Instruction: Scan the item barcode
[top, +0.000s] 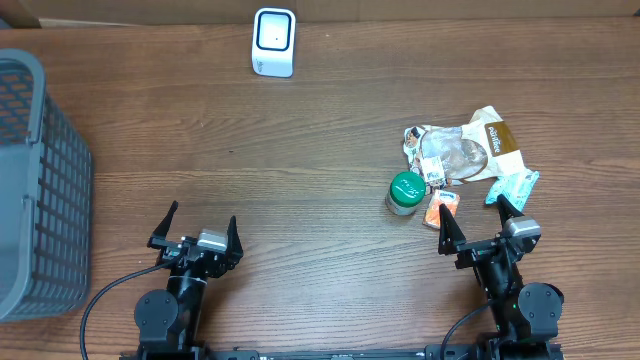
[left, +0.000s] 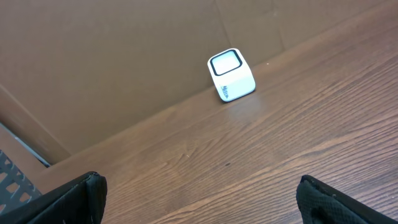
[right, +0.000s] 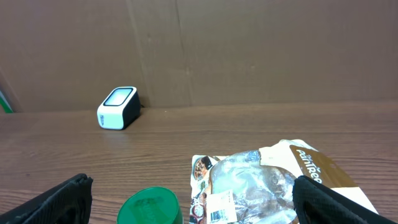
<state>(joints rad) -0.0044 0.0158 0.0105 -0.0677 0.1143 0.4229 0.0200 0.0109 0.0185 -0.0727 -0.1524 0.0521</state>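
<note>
Left claw (top: 202, 216) at 7 o'clock, right claw (top: 472, 207) at 5: both spread, empty. Jar (top: 405, 192), snack bag (top: 462, 152) at 3 o'clock, just ahead of right claw, probably its pick. Scanner (top: 274, 42) at 12, between arms.

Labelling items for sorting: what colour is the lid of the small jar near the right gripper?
The lid is green; the overhead view shows it best.
</note>
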